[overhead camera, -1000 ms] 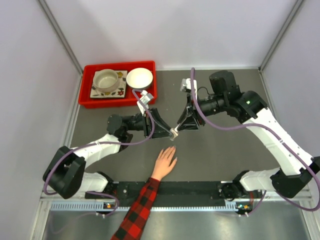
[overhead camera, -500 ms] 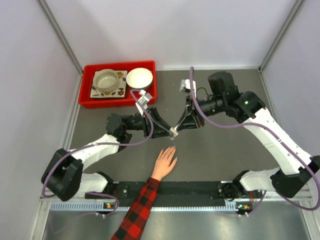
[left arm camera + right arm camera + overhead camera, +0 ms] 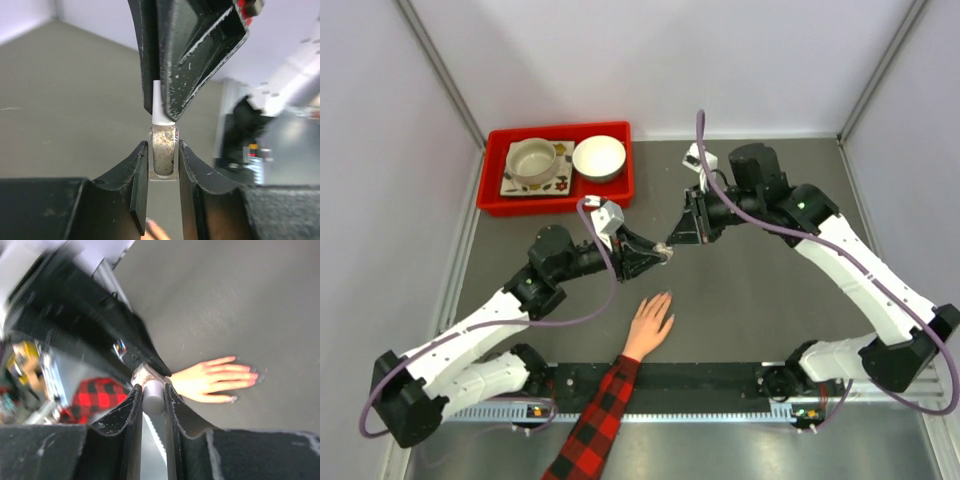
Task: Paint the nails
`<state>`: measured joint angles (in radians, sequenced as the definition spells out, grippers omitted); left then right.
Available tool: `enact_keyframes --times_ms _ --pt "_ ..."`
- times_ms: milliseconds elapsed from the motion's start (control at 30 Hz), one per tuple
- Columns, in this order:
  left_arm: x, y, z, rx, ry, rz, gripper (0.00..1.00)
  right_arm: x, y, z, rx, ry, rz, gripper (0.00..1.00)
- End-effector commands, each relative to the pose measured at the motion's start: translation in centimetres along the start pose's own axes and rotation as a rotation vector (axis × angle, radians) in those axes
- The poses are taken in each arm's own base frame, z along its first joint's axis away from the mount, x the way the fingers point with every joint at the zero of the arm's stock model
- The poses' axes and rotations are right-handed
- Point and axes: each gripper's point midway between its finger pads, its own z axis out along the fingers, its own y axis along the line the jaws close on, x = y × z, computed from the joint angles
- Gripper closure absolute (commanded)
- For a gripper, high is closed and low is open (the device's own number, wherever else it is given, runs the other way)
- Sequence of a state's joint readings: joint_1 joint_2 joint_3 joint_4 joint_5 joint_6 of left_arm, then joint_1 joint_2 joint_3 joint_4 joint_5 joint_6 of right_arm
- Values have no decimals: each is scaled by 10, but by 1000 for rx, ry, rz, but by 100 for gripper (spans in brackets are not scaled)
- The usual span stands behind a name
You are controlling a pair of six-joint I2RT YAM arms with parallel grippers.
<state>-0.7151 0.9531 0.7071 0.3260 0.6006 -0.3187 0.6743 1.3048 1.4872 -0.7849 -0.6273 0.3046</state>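
A small glass polish bottle (image 3: 163, 152) with pale speckled contents sits upright between my left gripper's (image 3: 163, 146) jaws, which are shut on it. Its white cap (image 3: 159, 107) is pinched by my right gripper (image 3: 152, 389), shut on the cap (image 3: 152, 396). In the top view both grippers meet tip to tip, left (image 3: 658, 254) and right (image 3: 673, 242), above the table beyond the hand (image 3: 650, 322). The hand lies flat, fingers spread, with a red-and-black plaid sleeve (image 3: 595, 425). The nails (image 3: 253, 375) are tiny and blurred at the fingertips.
A red tray (image 3: 492, 170) at the back left holds a beige cup (image 3: 532, 160) on a flowered plate and a white bowl (image 3: 599, 156). Grey walls close in on both sides. The arm bases stand along the near rail (image 3: 650, 380).
The right jaws have closed onto the cap. Both grippers, joined at the bottle, have shifted a little farther from the hand. The hand has stayed still.
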Motion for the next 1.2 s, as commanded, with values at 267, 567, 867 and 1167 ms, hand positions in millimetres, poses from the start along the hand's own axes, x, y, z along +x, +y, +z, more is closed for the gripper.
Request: enact_keyframes --times_ms 267,567,867,1167 --pt "-22 31 14 -275 -131 332 100 -3 -16 48 217 -59 473 100" --pt "-5 21 20 -192 -94 191 100 -9 -6 20 198 -104 242 20" --pt "-11 -9 13 52 -38 -55 100 -15 11 -36 152 -176 -157 1" --pt "-20 -48 0 431 74 -357 100 3 53 -57 -106 -115 -414 10"
